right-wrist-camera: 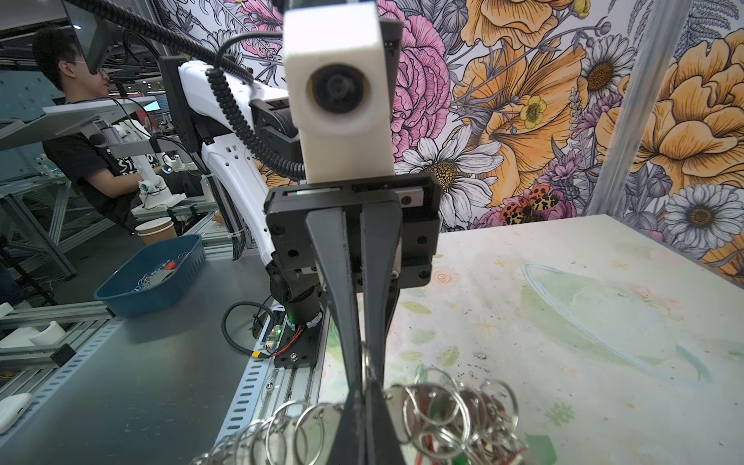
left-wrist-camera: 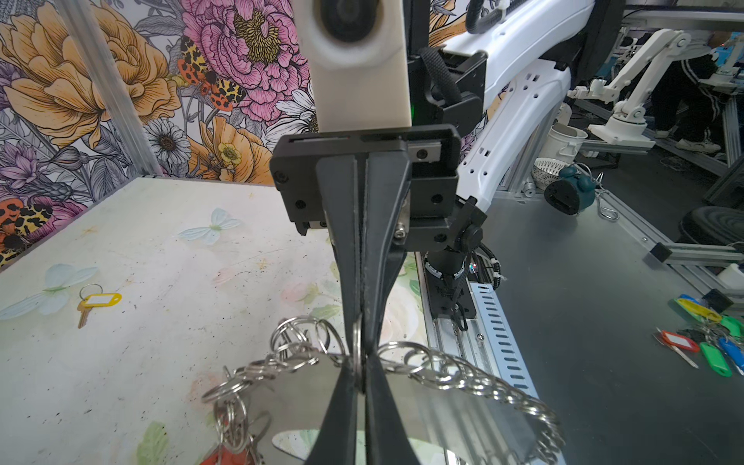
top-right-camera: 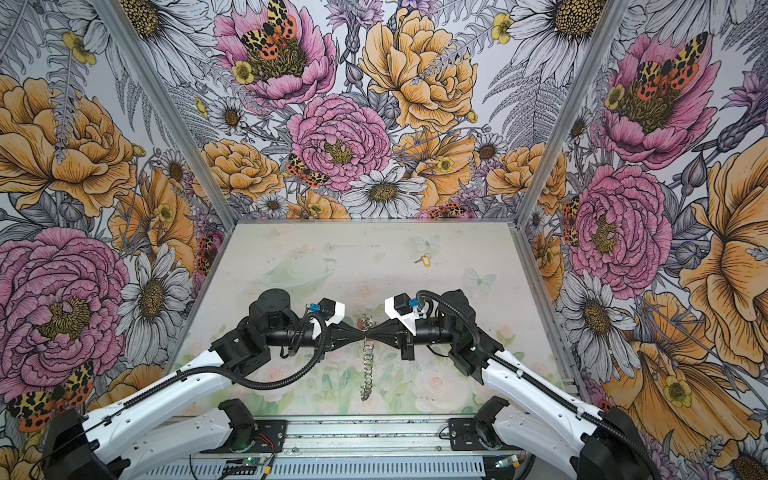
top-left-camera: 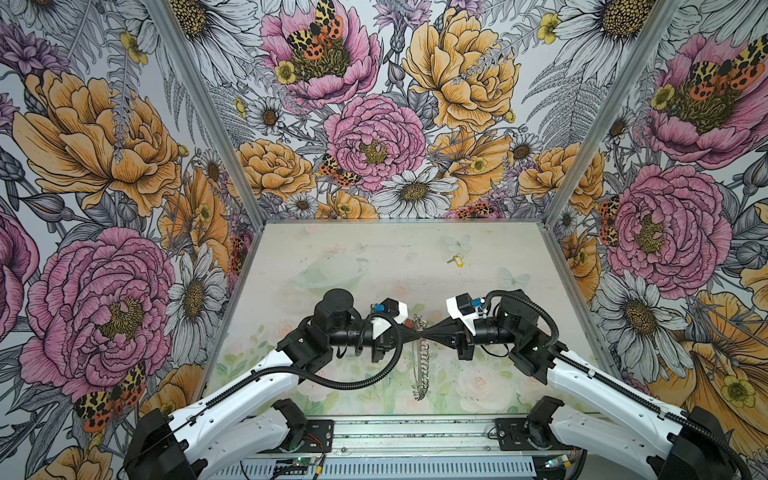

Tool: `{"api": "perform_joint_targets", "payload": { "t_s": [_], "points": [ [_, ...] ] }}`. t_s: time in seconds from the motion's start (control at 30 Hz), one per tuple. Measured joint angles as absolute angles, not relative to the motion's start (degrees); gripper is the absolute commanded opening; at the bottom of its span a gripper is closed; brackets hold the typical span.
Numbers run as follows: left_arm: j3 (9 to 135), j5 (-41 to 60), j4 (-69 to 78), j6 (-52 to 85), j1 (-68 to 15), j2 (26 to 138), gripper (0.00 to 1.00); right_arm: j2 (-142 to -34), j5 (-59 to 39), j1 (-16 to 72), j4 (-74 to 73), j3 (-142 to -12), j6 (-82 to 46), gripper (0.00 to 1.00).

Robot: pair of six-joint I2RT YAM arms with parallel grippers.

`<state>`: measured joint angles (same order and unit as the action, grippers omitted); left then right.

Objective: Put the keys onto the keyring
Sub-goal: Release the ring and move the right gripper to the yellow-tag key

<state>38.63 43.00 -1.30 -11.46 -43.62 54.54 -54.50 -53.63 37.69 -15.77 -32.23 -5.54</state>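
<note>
Above the near middle of the table (top-left-camera: 374, 257), the keyring (top-left-camera: 421, 365) stands edge-on between the two arms. Both top views show it as a thin chain of rings running from the fingertips toward the near edge. Whether its low edge touches the table cannot be told.

The left gripper (top-left-camera: 415, 332) and the right gripper (top-left-camera: 428, 332) meet tip to tip at its rim, level and pointing straight at each other. Each is clenched. In the left wrist view the jaws of both press together on one split ring (left-wrist-camera: 357, 348), seen edge-on (the same ring shows between the tips in the right wrist view). Both therefore grasp the keyring by that ring. The keyring's flat grey metal spreads to either side of the left gripper's fingers (left-wrist-camera: 342, 418), its edge fringed with more rings. A red tag (left-wrist-camera: 225, 459) hangs among them.

The key (top-left-camera: 456, 260) with the yellow tag lies flat on the table, far back and to the right. It is well apart from both grippers and the keyring, just beside a printed butterfly (top-left-camera: 457, 243).

Off the table, the left wrist view shows spare keys (left-wrist-camera: 712, 342) with coloured tags on a grey bench. The right wrist view shows a blue bin (right-wrist-camera: 149, 277) holding more rings
</note>
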Motion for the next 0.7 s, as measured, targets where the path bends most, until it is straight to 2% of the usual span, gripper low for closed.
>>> {"api": "perform_joint_targets", "payload": {
  "t_s": [0.1, 0.27, 0.47, 0.53, 0.7],
  "points": [
    [38.6, 43.2, -1.2, -10.9, -43.6, 54.6, 0.0, -54.5, -53.6, 37.7, -16.1, -32.1, -5.5, 0.0],
    [38.6, 43.1, -1.1, -10.8, -43.5, 54.7, 0.0, -54.5, -53.1, 37.8, -16.1, -32.1, -5.5, 0.0],
    [38.6, 40.5, -1.7, -11.0, -43.4, 55.2, 0.0, -53.6, -49.9, 37.7, -14.6, -31.9, -4.8, 0.21],
    [38.6, 39.1, -2.1, -11.1, -43.4, 55.5, 0.0, -52.0, -47.8, 37.0, -14.1, -31.1, -4.8, 0.24],
    [37.9, 33.8, -2.5, -11.2, -43.4, 56.4, 0.0, -46.8, -36.7, 34.7, -12.2, -29.8, -6.9, 0.37]
  ]
}}
